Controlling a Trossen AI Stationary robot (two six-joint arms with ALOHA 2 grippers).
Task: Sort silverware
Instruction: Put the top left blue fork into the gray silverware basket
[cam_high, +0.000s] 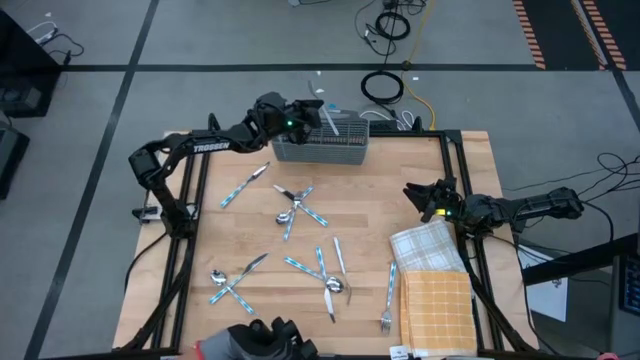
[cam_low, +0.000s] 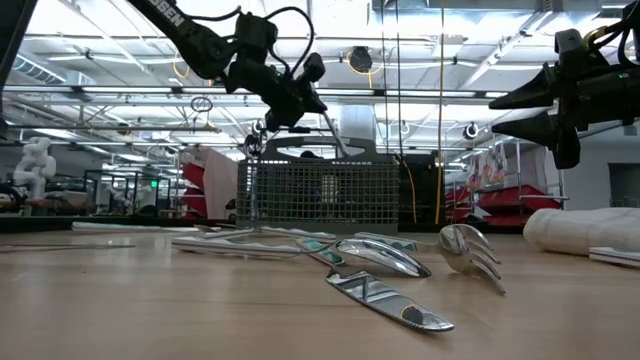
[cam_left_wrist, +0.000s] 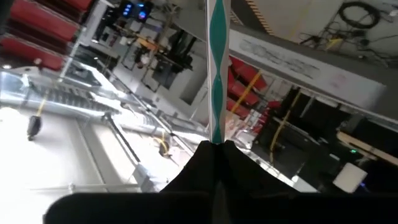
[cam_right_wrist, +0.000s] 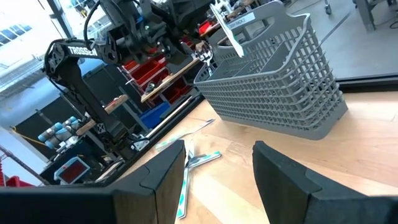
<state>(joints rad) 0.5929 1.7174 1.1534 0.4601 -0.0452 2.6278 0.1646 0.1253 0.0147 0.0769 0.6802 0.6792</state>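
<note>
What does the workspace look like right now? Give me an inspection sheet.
Surface: wooden table, mostly bare.
Job's things: silverware scattered on the table; one piece held over the grey basket.
Clutter: folded cloths at the right edge.
Hands: left hand shut on that piece above the basket; right hand open, empty, waiting at the right.
Cables: coils on the floor behind the table.
Surroundings: workshop shelving; a person partly seen at the near edge of the table.

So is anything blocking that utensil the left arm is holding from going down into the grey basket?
Nothing visible does. The left gripper holds the utensil right over the open top of the basket, with only air between them.
</note>
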